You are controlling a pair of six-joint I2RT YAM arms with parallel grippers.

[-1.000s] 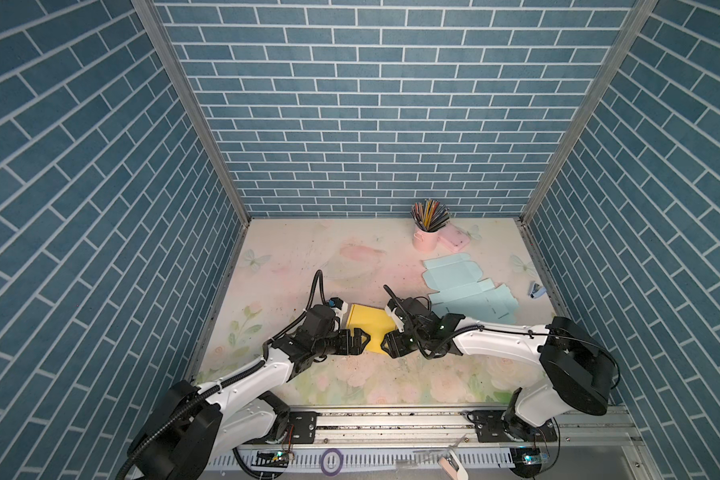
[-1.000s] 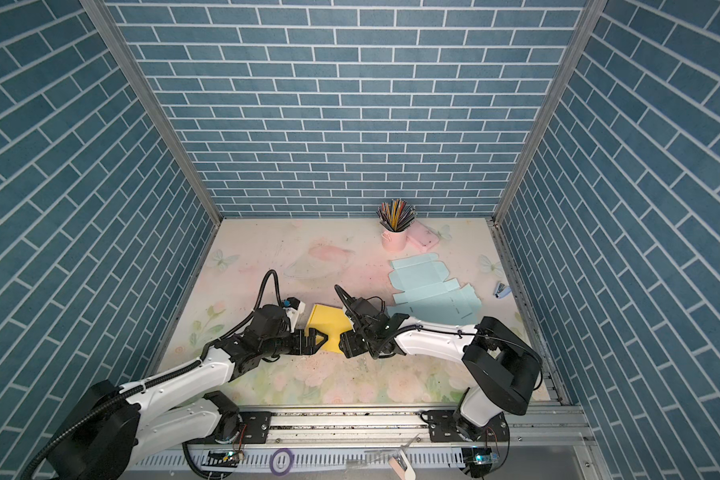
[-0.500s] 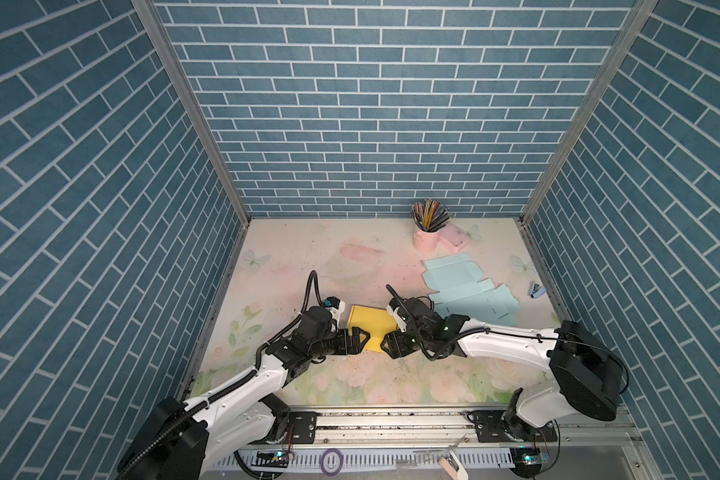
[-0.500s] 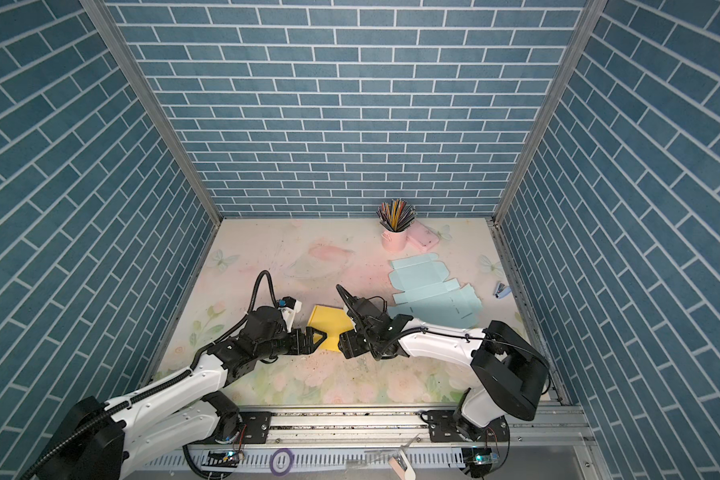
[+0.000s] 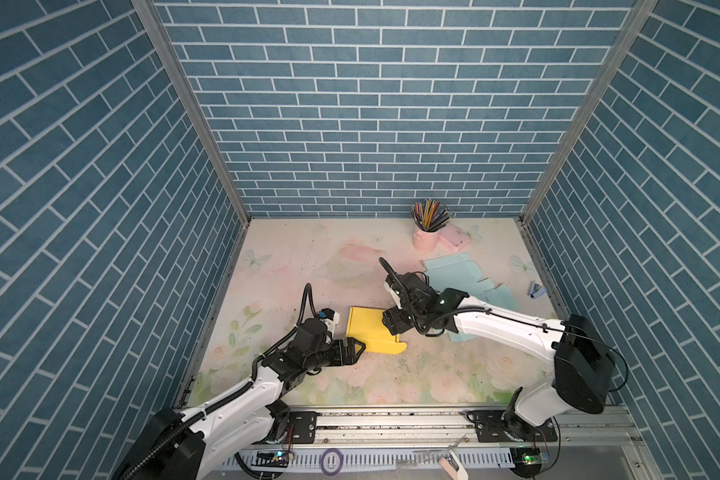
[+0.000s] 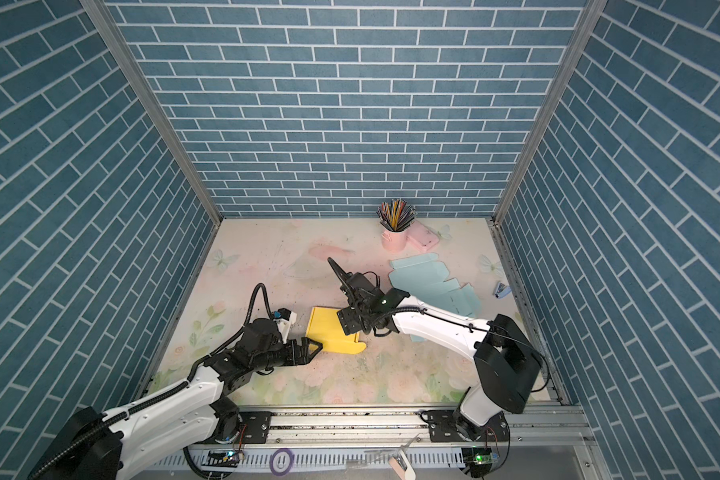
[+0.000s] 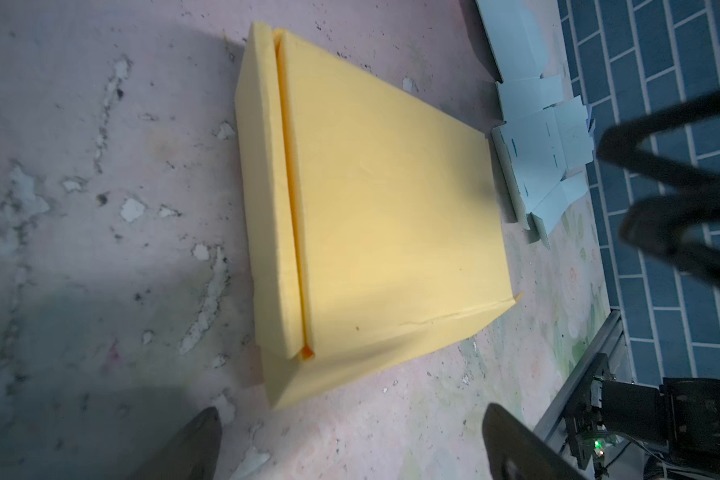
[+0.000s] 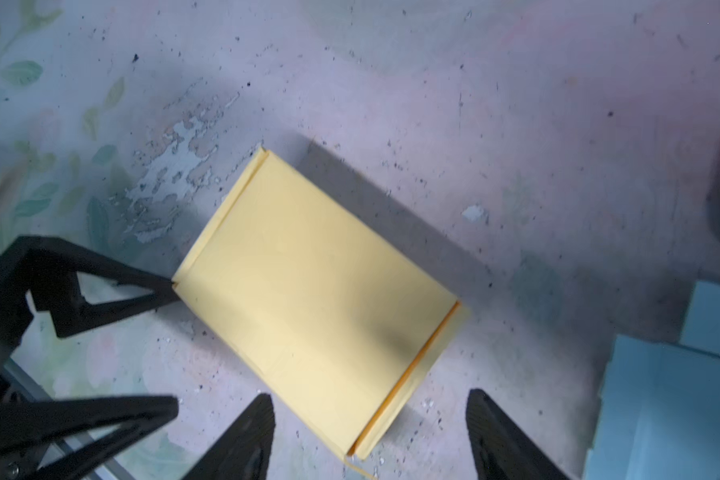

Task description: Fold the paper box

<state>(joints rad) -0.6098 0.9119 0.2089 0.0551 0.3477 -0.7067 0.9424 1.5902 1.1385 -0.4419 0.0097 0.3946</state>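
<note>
Yellow card, matt and creased: paper box flat on the table, closed face up, set between the two grippers in both top views.

Left gripper: released, jaws spread wide, nothing between them. Box directly ahead of its fingertips and just beyond them, nearest corner first. From the left wrist, paper box fills the ground in front of the left gripper, with a folded-over flap edge along one side.

Right gripper: also released, jaws apart, clamped on nothing. Hangs over the opposite end of the card. From the right wrist, that end of the paper box, marked by a thin orange slit at the tuck, sits below and partly between the fingers of the right gripper.

Long axis: judged to run end to end from one gripper to the other, a short flap edge facing each. Too foreshortened in the top views to confirm.

Nearer arm: the right, already above the card. Left gripper at a corner only, one fingertip seeming to touch it; contact not certain.

Judgement: nearly closed; next action probably at one end. Straight down from the right gripper, or a short push forward from the left. Risk of light card skating along the table unless pinned.

Pale blue flat sheets behind the right gripper, clear of the box.
</note>
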